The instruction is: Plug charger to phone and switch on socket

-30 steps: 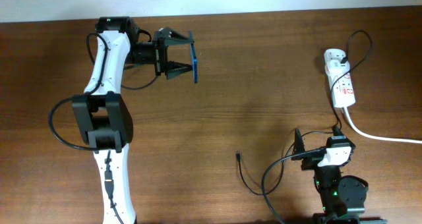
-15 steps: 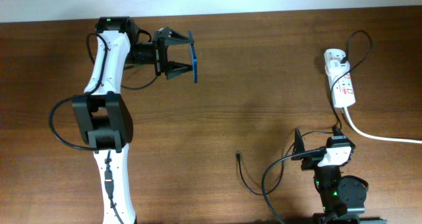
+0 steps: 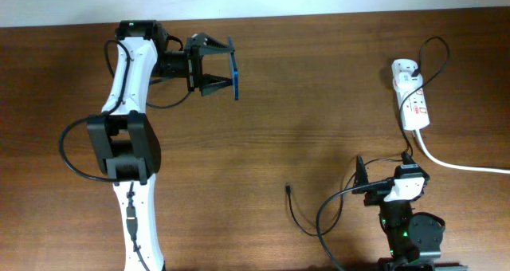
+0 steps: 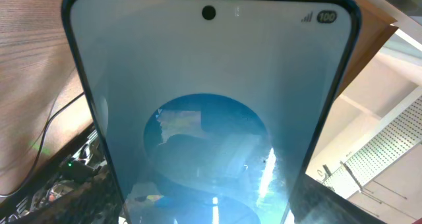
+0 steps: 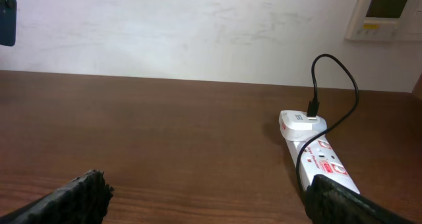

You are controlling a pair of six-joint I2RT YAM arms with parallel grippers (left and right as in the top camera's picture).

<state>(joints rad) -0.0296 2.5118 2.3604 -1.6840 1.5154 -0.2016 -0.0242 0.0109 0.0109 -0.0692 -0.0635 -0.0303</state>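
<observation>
Basically, the coming move turns on the gap btw plug tip and phone. The charger [image 3: 288, 190] has its tip lying on the bench [image 3: 319, 80] just L of the R arm. The phone [image 3: 233, 70] is far up-left, well apart from it, gripped in the L end effector [image 3: 229, 67], w/ a finger at either end of the strip that shows.

From overhead the phone reads as a thin blue strip, edge-on, screen upright, and that strip runs approx near-to-far across the bench. In the L wrist view the phone [image 4: 211, 118] fills the frame: glossy glass, rounded corners, black rim, a punch-hole at the top end. The port end is cut off, so can't tell how it faces.

The R end effector [image 5: 212, 199] is released, fingers wide apart w/ nothing btw them. It's the arm nearer the tip, so prob. it picks the tip up.

The cable is thin, black and limp. It loops on the bench, then runs up to the socket [image 3: 412, 96], a white plastic strip w/ red-marked switches, straight beyond the R arm. The bench is dark wood grain, matte.

The tip looks tiny, so a fiddly pinch.
</observation>
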